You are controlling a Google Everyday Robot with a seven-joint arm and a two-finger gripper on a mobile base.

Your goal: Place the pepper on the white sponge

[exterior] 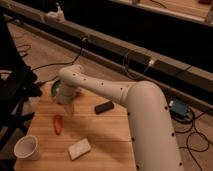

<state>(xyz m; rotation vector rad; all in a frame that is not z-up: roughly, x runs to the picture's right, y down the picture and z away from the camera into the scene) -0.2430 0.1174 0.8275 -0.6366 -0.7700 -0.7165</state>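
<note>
Counting one pepper [58, 124] | one white sponge [79, 148] | gripper [68, 105] near pepper

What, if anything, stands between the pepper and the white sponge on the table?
Nothing visible. Only bare table separates the pepper from the white sponge. The black block and paper cup lie off that path. The gripper is just behind the pepper, with nothing between them.
</note>
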